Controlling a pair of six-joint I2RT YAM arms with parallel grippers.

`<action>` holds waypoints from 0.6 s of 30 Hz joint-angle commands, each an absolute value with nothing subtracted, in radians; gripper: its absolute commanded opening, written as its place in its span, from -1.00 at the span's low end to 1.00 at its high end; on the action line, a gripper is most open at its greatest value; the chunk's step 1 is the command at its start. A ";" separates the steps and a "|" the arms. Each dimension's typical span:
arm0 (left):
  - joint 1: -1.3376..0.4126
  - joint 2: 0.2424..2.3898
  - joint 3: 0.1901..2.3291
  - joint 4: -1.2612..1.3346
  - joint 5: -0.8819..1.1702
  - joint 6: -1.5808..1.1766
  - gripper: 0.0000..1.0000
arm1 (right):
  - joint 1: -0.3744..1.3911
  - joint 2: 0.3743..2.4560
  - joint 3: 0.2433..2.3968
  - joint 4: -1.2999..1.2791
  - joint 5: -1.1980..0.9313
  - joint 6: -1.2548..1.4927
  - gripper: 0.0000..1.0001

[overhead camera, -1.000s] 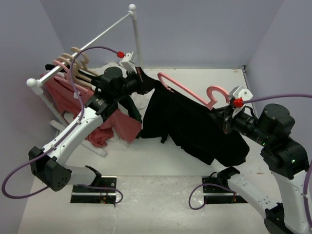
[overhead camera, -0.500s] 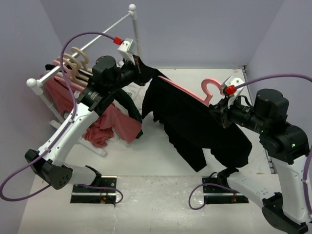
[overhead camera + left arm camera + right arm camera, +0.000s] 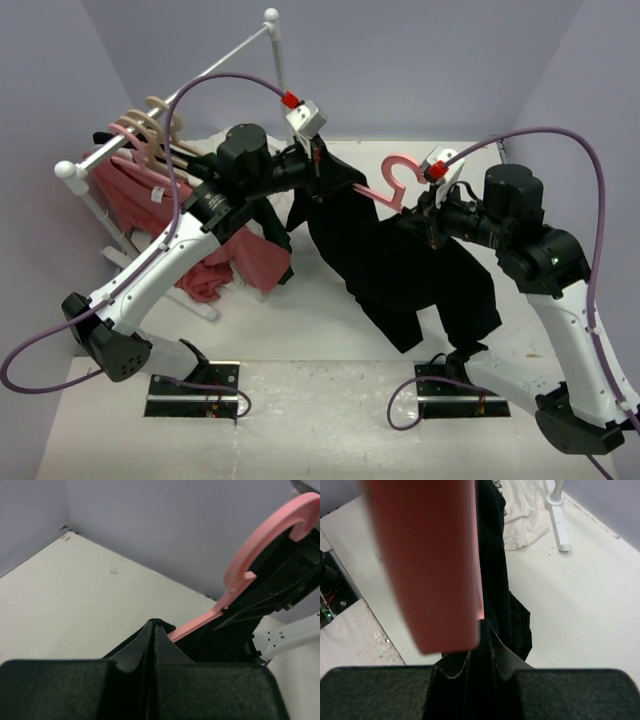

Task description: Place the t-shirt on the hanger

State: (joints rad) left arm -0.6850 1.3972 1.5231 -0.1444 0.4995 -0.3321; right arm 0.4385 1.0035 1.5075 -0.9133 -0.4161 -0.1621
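The bright pink plastic hanger is held up above the white surface. It is stretched left to right, hook up. The black fabric t-shirt is hung from it. The left jaws and the right jaws are pinched shut on the black fabric t-shirt.

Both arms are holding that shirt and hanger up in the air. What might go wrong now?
The black fabric t-shirt hangs bunched and lopsided under the pink plastic hanger, pinched by the left hand and right hand; if either opens, it may slide off. The left arm also sits near the salmon-pink shirt on the white rack, so it might snag.
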 commanded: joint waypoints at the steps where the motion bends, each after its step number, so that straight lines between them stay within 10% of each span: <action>1: -0.696 1.386 1.570 -0.120 0.642 -0.260 -1.00 | 0.443 0.968 1.447 -0.710 -0.427 -0.130 -1.00; 18: -0.698 1.341 1.466 0.084 0.420 -0.511 -1.00 | 0.440 0.838 1.255 -0.518 -0.268 0.094 -1.00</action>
